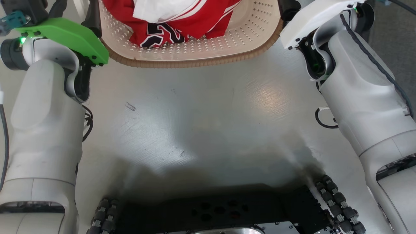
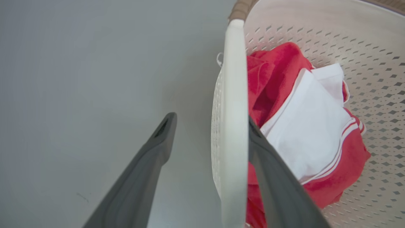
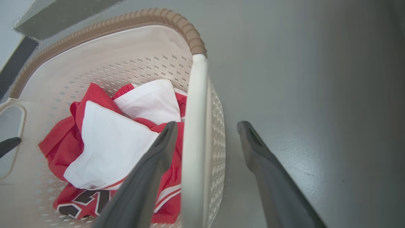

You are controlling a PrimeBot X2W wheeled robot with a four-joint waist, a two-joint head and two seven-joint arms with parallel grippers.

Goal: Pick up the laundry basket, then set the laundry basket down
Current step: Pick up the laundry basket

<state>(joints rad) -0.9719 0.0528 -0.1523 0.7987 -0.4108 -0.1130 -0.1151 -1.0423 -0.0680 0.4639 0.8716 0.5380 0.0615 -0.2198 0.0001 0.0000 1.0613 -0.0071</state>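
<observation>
The laundry basket sits at the top of the head view, cream and perforated with a brown rim, between my two arms. Red and white clothes lie inside it. In the left wrist view my left gripper is open and straddles the white side handle, one finger inside the basket against the handle and one outside, apart from it. My right gripper is open too, astride the opposite handle, with a finger on each side. A dark fingertip of the left gripper shows at the far handle.
The grey painted floor spreads between the arms. My black base with roller wheels fills the bottom of the head view. A dark strip runs along the floor beyond the basket.
</observation>
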